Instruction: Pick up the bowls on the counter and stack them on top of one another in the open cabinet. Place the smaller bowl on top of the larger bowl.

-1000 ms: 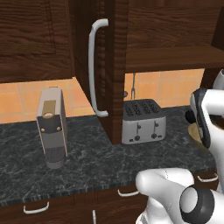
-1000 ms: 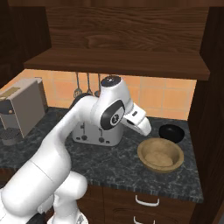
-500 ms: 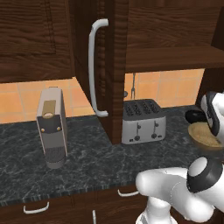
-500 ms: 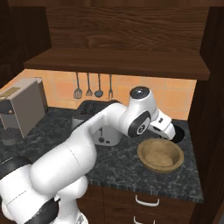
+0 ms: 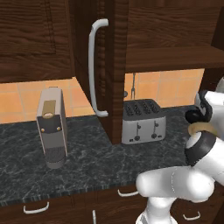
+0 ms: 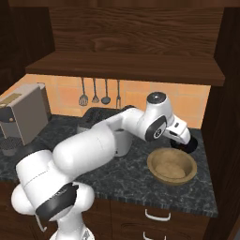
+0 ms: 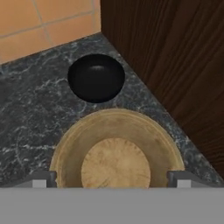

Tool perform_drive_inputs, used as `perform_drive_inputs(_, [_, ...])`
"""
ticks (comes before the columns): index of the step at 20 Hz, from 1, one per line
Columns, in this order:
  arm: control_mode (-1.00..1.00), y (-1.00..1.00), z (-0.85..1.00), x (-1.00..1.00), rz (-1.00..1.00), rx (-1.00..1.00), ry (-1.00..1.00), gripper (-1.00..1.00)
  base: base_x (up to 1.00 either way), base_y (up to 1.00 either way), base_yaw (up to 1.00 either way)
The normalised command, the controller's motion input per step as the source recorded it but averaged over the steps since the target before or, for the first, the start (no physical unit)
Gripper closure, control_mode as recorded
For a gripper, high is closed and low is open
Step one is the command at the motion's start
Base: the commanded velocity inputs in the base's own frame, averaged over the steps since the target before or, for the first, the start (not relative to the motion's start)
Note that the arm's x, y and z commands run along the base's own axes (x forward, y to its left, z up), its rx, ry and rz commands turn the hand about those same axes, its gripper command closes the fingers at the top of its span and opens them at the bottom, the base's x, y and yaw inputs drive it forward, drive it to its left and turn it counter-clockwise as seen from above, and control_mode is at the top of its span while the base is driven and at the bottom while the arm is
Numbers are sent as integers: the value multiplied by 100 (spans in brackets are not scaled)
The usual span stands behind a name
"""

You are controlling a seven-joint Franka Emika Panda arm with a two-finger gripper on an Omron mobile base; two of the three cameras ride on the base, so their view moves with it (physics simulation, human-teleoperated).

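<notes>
The larger bowl (image 7: 116, 151) is wide, shallow, tan-brown wood with a thick rim and a paler flat floor. It sits upright, mouth up, on the dark marbled counter (image 7: 30, 122) near the right wall. Being round, it has no long axis. The glossy black smaller bowl (image 7: 96, 78) stands just beyond it, also upright. The end effector (image 7: 111, 178) hovers above the tan bowl, fingers spread wide, holding nothing.
</notes>
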Motion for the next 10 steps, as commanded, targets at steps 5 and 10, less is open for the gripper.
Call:
perform_drive_inputs(5, [-100, 0, -27, 55, 0, -5, 6, -100, 0, 0, 0])
perform_drive_inputs(10, [-100, 0, -9, 2, 7, 0, 0, -100, 0, 0, 0])
